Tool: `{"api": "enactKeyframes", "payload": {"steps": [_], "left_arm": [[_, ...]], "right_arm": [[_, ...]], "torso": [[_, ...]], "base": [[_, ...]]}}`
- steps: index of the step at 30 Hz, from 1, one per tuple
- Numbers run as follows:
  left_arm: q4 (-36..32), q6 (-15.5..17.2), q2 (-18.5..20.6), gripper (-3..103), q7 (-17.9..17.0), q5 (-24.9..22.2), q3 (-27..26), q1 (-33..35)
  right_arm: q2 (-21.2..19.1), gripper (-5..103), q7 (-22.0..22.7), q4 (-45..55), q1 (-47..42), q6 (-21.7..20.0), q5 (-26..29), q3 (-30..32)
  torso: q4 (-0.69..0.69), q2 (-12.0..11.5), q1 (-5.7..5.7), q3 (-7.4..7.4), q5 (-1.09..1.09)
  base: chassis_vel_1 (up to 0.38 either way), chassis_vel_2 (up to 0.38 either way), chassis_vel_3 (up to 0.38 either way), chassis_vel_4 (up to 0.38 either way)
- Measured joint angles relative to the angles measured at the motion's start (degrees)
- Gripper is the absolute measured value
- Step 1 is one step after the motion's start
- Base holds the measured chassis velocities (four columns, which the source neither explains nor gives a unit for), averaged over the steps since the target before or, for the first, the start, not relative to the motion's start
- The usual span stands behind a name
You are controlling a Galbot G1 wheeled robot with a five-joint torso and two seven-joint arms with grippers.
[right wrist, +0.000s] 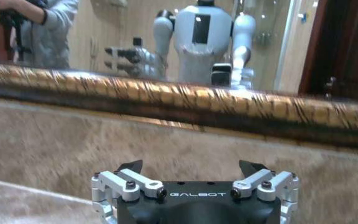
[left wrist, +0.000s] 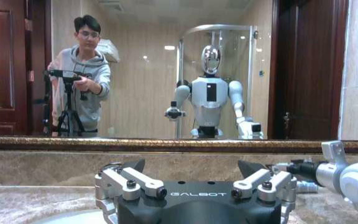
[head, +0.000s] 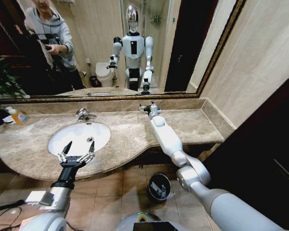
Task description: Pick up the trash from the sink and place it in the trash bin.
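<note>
Both pincers spread and empty over the marble counter.

Left gripper (head: 77, 151) hovers at the near rim of the sink (head: 58, 138); right gripper (head: 148, 108) reaches the backsplash; trash bin (head: 159, 187) sits on the floor below them.

**Count at the washbasin**

One sink (head: 62, 139) with one faucet (head: 84, 114) — one trash bin (head: 159, 187) on the floor. Two end effectors: the left end effector (head: 77, 150) and the right end effector (head: 147, 108). One orange-liquid bottle (head: 18, 117) on the worktop (head: 192, 127).
</note>
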Motion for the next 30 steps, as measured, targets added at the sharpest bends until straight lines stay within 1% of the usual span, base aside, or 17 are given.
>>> {"api": "enactKeyframes", "payload": {"steps": [12,16,22,23,24,25,27,29,30], "left_arm": [[0.0,0.0,0.0,100,0.0,0.0,0.0,0.0],[0.0,0.0,0.0,100,0.0,0.0,0.0,0.0],[0.0,0.0,0.0,100,0.0,0.0,0.0,0.0],[0.0,0.0,0.0,100,0.0,0.0,0.0,0.0],[0.0,0.0,0.0,100,0.0,0.0,0.0,0.0],[0.0,0.0,0.0,100,0.0,0.0,0.0,0.0],[0.0,0.0,0.0,100,0.0,0.0,0.0,0.0],[0.0,0.0,0.0,100,0.0,0.0,0.0,0.0],[0.0,0.0,0.0,100,0.0,0.0,0.0,0.0]], "right_arm": [[-0.2,100,-0.3,-6.2,0.2,1.7,-0.5,0.6],[-0.2,100,-0.4,-6.6,0.2,1.9,-1.7,0.6],[-0.2,100,-0.3,-5.5,-0.6,1.2,-2.0,0.4],[-0.3,100,-0.2,-3.9,-1.7,0.7,-1.9,0.2],[-0.7,100,-0.2,-0.2,-3.9,-0.7,-1.6,-0.4],[-0.7,100,-0.2,-0.2,-3.9,-0.7,-1.6,-0.4],[-2.9,100,-0.3,7.7,-9.2,-2.9,-0.7,-1.5],[-3.4,100,-0.4,9.4,-10.4,-3.2,-0.7,-1.6],[-5.4,100,-0.4,16.7,-14.9,-4.5,-0.6,-2.3]], "torso": [[0.0,0.0,0.0,0.0,0.01],[0.0,0.0,-0.01,0.0,0.0],[0.0,0.0,-0.01,-0.01,-0.01],[0.0,0.0,0.0,-0.01,-0.01],[0.01,0.0,-0.01,-0.01,0.01],[0.01,0.0,-0.01,-0.01,0.01],[0.02,0.0,-0.01,-0.01,0.0],[0.02,0.0,-0.01,-0.01,0.0],[-0.01,0.0,0.01,0.01,0.05]], "base": [[0.0,0.0,0.0,0.0],[0.0,0.0,0.0,0.0],[0.0,0.0,0.0,0.0],[0.0,0.0,0.0,0.0],[0.0,0.0,0.0,0.0],[0.0,0.0,0.0,0.0],[0.0,0.0,0.0,0.0],[0.0,0.0,0.0,0.0],[0.0,0.0,0.0,0.0]]}}
